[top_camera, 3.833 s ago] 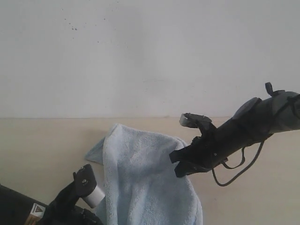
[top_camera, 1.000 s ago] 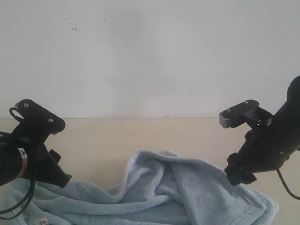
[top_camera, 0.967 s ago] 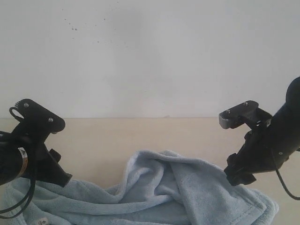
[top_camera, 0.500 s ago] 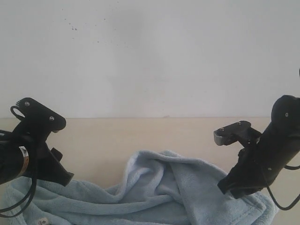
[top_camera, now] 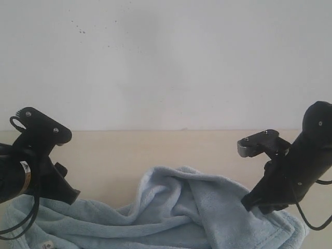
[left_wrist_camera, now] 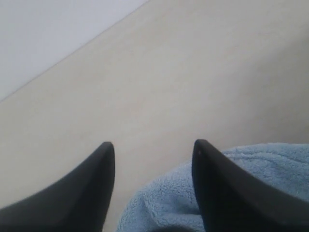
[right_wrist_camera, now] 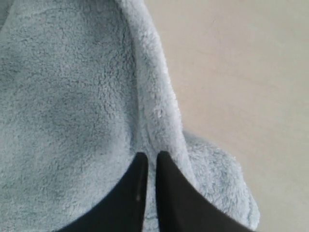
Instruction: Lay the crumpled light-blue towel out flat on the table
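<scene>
Blue towel (top_camera: 181,212) rumpled on worktop (top_camera: 155,148); I see right jaws pinching its hem, left jaws open over its other end.

Rumpled towel (top_camera: 176,212) on beige table (top_camera: 155,148)

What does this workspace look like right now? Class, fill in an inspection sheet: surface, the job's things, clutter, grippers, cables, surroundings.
Surface: table, plain, smooth, pale beige.
Job's things: towel, light blue, bunched in thick folds at the middle, not yet flat; small white tag near its left end.
Clutter: nothing seen.
Grippers: left gripper open, empty above the towel; right gripper shut on a fold of the towel.
Cables: left cable and right cable, black loops hanging from the arms close to the towel.
Surroundings: white wall behind the table, with a few dark specks.
</scene>
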{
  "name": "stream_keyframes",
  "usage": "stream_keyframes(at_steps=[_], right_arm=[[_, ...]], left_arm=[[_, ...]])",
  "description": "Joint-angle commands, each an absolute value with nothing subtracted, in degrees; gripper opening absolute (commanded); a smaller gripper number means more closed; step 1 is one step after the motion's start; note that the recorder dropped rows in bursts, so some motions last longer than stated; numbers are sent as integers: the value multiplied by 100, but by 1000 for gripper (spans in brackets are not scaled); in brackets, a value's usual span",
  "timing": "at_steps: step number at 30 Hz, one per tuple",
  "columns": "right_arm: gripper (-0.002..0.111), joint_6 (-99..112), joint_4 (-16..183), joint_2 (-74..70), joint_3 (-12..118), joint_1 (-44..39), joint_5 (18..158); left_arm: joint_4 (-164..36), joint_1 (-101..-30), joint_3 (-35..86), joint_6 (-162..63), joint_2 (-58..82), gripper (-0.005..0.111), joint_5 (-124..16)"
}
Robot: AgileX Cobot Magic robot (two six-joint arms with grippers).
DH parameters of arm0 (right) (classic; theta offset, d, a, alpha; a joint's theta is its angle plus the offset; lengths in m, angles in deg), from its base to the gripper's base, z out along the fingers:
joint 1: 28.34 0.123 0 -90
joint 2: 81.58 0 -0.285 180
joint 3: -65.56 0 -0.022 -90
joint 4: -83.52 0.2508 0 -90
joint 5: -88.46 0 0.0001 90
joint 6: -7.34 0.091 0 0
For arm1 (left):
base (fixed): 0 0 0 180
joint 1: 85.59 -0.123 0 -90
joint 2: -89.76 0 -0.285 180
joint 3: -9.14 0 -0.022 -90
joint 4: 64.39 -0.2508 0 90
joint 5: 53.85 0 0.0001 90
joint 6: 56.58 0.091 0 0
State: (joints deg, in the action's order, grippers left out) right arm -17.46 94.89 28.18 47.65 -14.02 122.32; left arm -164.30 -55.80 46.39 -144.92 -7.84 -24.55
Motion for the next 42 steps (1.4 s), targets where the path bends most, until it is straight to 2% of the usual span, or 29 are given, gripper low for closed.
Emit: stream_keyframes(at_steps=[1, 4, 11, 17, 19, 23, 33, 36, 40, 42], right_arm=[[41, -1695, 9455, 2922, 4752, -1412, 12305], [57, -1627, 9455, 2959, 4752, -1412, 12059], [52, -1386, 9007, 3037, 4752, -1412, 11671], [50, -1449, 9453, 3408, 4752, -1412, 11714], [39, -1449, 9525, 3409, 4752, -1412, 11714], [-1, -1449, 9529, 3335, 4752, -1412, 11691], [0, -1438, 9495, 3015, 4789, -1412, 11823], [12, -1438, 9517, 3026, 4789, -1412, 12084], [38, -1438, 9655, 3026, 4789, -1412, 12146], [42, -1438, 9655, 3026, 4789, -1412, 12158]], left_arm=[[-16434, -5586, 4615, -14559, -799, 48, -2496], [-16434, -5586, 4587, -14559, -799, 48, -2496], [-16434, -5586, 4429, -14565, -799, 48, -2788], [-16434, -5586, 4391, -14565, -799, 48, -2917], [-16434, -5586, 4367, -14565, -799, 48, -2917], [-16434, -5586, 4329, -14565, -799, 48, -2927], [-16434, -5586, 4331, -14565, -799, 48, -2879], [-16434, -5586, 4331, -14565, -799, 48, -2879], [-16434, -5586, 4331, -14565, -799, 48, -2872], [-16434, -5586, 4331, -14565, -799, 48, -2872]])
